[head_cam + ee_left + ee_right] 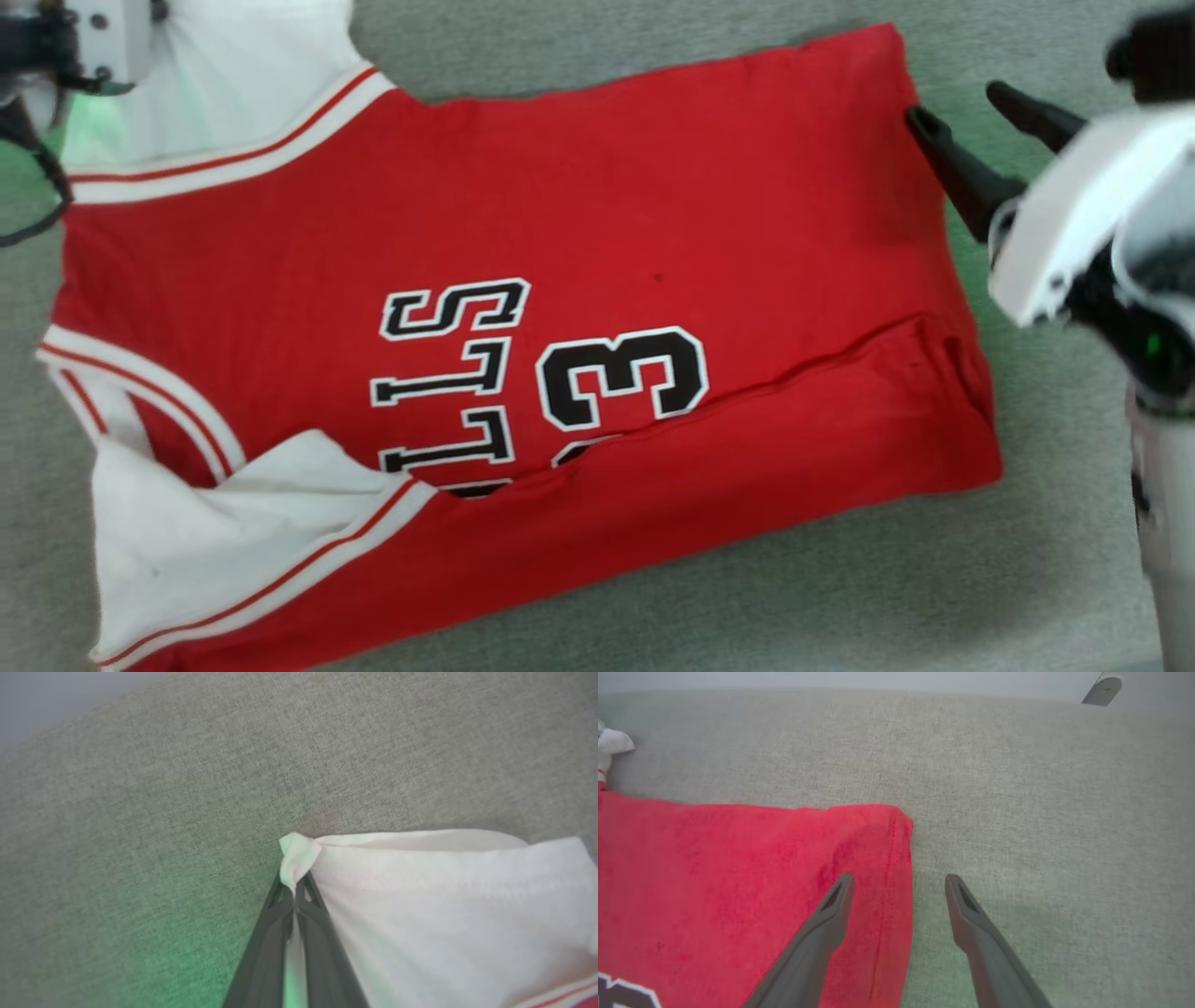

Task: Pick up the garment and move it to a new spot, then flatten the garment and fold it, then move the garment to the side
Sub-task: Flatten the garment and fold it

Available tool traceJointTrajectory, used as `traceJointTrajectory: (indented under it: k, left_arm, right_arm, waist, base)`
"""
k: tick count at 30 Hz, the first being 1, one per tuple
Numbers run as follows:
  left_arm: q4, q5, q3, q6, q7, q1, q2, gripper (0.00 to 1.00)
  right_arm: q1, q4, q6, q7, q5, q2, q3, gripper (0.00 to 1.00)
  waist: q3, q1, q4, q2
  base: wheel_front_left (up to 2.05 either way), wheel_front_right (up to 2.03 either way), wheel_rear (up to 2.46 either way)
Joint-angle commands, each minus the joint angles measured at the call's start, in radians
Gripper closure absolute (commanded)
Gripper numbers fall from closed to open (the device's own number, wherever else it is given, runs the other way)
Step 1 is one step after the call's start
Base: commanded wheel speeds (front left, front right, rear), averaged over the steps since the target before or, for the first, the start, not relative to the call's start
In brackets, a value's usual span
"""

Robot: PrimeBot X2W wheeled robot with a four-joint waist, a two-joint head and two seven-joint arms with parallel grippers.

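Garment [747, 187]: matt red cloth, white cloth sleeves. Surface [140, 812]: grey coarse-woven fabric. Right claw [899, 879]: dark matt plastic.

White-cased right hand [954, 101] (dark tapered fingers [959, 175])

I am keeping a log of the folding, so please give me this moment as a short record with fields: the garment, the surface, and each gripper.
garment: red jersey, lying front up, the near long side folded over part of the lettering
surface: grey fabric
left gripper: jaws shut on a corner of the white sleeve
right gripper: jaws open, astride the red hem corner, one finger above the cloth, the other above the grey fabric, nothing gripped
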Motion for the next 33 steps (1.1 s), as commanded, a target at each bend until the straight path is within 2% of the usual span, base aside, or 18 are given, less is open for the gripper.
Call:
traceJointTrajectory:
  k: [1,6,12,13,14,16,25,33]
  left_arm:
    - [0.007,0.004,-0.026,-0.011,0.006,0.051,-0.041,1.00]
    - [0.019,0.008,-0.027,-0.017,-0.008,0.031,-0.073,1.00]
    - [0.032,0.001,-0.030,-0.019,-0.020,0.025,-0.091,1.00]
    - [0.033,-0.001,-0.031,-0.020,-0.021,0.026,-0.093,1.00]
    - [0.035,-0.003,-0.030,-0.021,-0.025,0.028,-0.096,1.00]
    - [0.040,-0.013,-0.025,-0.021,-0.035,0.035,-0.102,1.00]
    - [0.016,-0.066,0.029,-0.023,-0.126,0.019,-0.111,1.00]
    - [-0.082,-0.136,0.059,-0.020,-0.120,0.032,-0.068,1.00]
  right_arm:
    - [-0.050,0.051,-0.001,0.027,0.000,-0.004,0.002,0.00]
    - [-0.183,0.232,-0.001,0.108,0.001,-0.007,0.030,0.00]
    - [-0.272,0.406,-0.001,0.196,0.027,-0.002,0.081,0.00]
    - [-0.281,0.427,-0.001,0.207,0.028,-0.004,0.094,0.36]
    - [-0.288,0.444,-0.001,0.219,0.033,-0.010,0.112,1.00]
    - [-0.293,0.476,-0.001,0.241,0.037,-0.031,0.139,1.00]
    - [-0.317,0.495,-0.001,0.143,0.048,-0.085,0.148,1.00]
    - [-0.250,0.458,-0.001,0.064,0.092,-0.167,0.159,1.00]
  waist:
    - [0.006,0.0000,0.019,0.0000]
    - [0.016,0.0000,0.048,0.0000]
    - [0.022,0.0000,0.067,0.0000]
    - [0.023,0.0000,0.069,0.0000]
    - [0.023,0.0000,0.071,0.0000]
    - [0.021,0.0000,0.074,0.0000]
    - [-0.031,0.0000,0.103,0.0000]
    - [-0.133,0.0000,0.164,0.0000]
  base:
    - [0.00,0.00,0.00]
    - [0.00,0.00,0.00]
    - [0.00,0.00,0.00]
    - [0.00,0.00,0.00]
    - [0.00,0.00,0.00]
    - [0.00,0.00,0.00]
    - [0.00,0.00,0.00]
    - [0.00,0.00,0.00]
